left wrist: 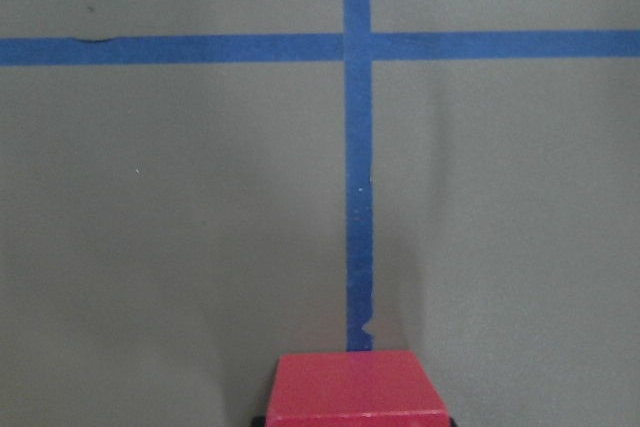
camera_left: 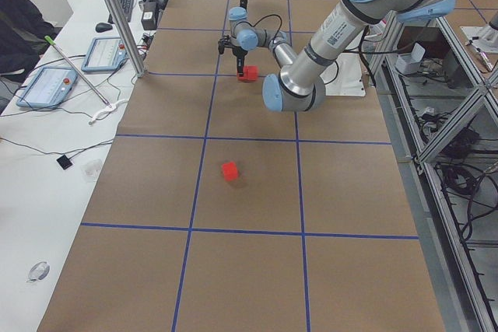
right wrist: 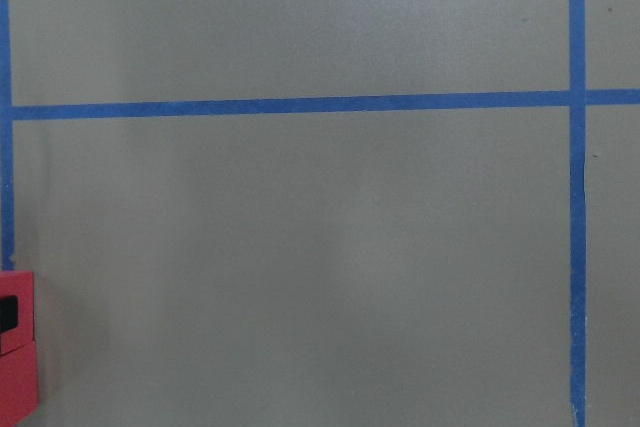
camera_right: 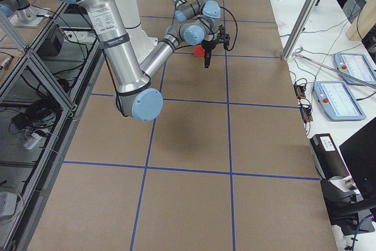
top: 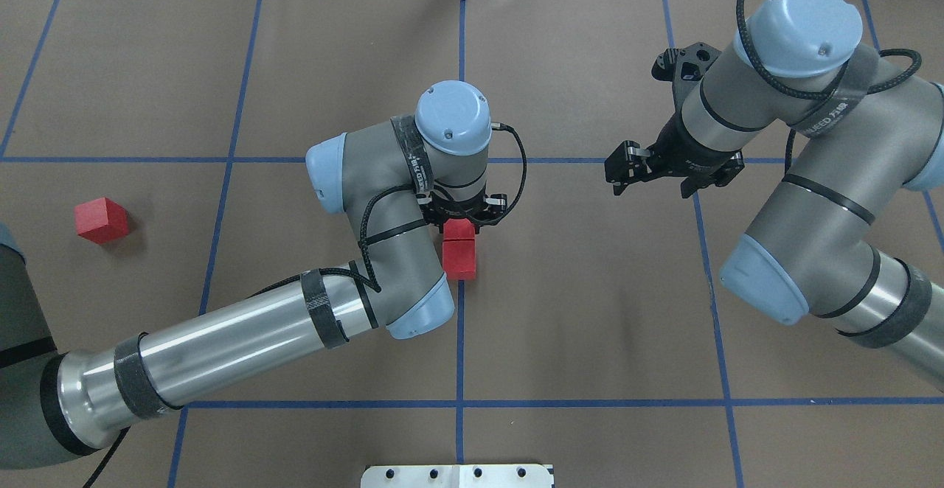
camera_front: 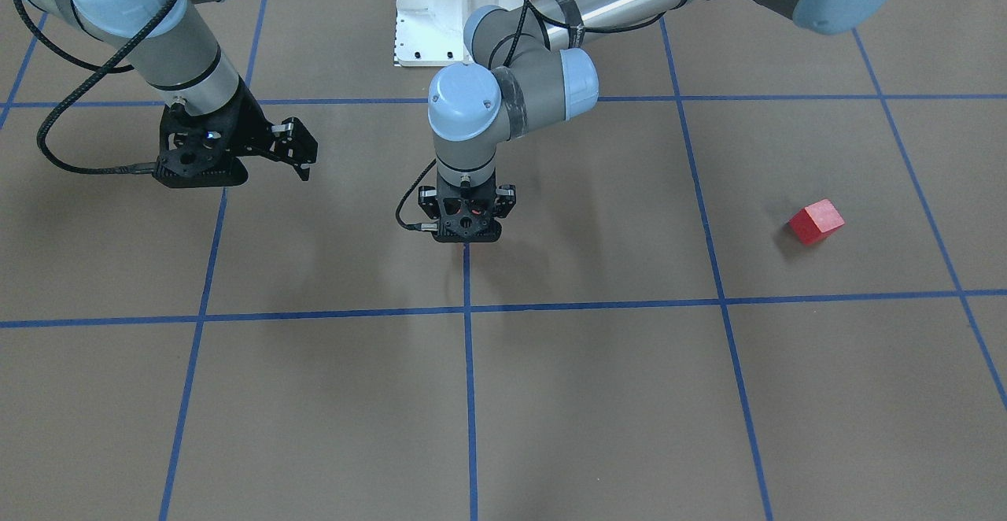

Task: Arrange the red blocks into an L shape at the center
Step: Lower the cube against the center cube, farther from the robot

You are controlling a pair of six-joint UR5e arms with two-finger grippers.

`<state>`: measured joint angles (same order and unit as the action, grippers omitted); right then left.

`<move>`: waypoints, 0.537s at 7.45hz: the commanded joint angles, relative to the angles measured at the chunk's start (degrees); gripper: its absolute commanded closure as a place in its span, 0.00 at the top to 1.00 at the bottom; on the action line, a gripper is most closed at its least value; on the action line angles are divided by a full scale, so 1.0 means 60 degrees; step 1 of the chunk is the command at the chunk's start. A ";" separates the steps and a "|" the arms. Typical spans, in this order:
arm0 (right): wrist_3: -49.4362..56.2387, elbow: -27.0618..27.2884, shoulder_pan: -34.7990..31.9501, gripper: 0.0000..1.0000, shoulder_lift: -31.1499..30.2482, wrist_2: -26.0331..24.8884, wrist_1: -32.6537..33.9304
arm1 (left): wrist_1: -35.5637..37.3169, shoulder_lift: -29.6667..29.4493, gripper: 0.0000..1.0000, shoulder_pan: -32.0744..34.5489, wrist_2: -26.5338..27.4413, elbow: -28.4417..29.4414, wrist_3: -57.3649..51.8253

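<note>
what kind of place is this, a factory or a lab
Most likely a robotics research lab: a table papered brown and marked with a blue tape grid, a left arm and right arm with small red blocks on it, and teach pendants on a side bench.

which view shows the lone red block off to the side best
Exterior front-facing: the lone red block sits unobstructed, three faces showing. Overhead exterior shows the block clearly too; exterior left shows it small. Exterior right and both wrist views do not show it.
</note>
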<state>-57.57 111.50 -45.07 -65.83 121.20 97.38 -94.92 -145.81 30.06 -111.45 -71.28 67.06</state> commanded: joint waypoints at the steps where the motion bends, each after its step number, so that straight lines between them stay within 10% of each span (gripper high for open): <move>1: 0.0000 0.0006 0.0012 1.00 -0.0001 0.0000 0.0000 | 0.0000 0.0000 0.01 -0.0001 0.0000 0.0000 0.0000; 3: 0.0000 -0.0009 0.0012 1.00 -0.0001 0.0000 0.0000 | -0.0015 0.0015 0.90 -0.0001 0.0029 0.0000 0.0000; 4: 0.0000 -0.0023 0.0012 1.00 -0.0001 -0.0015 0.0000 | -0.0015 0.0015 1.00 -0.0044 0.0203 0.0000 0.0000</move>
<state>-57.57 111.44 -45.01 -65.83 121.19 97.38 -95.00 -145.75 29.98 -111.10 -71.28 67.06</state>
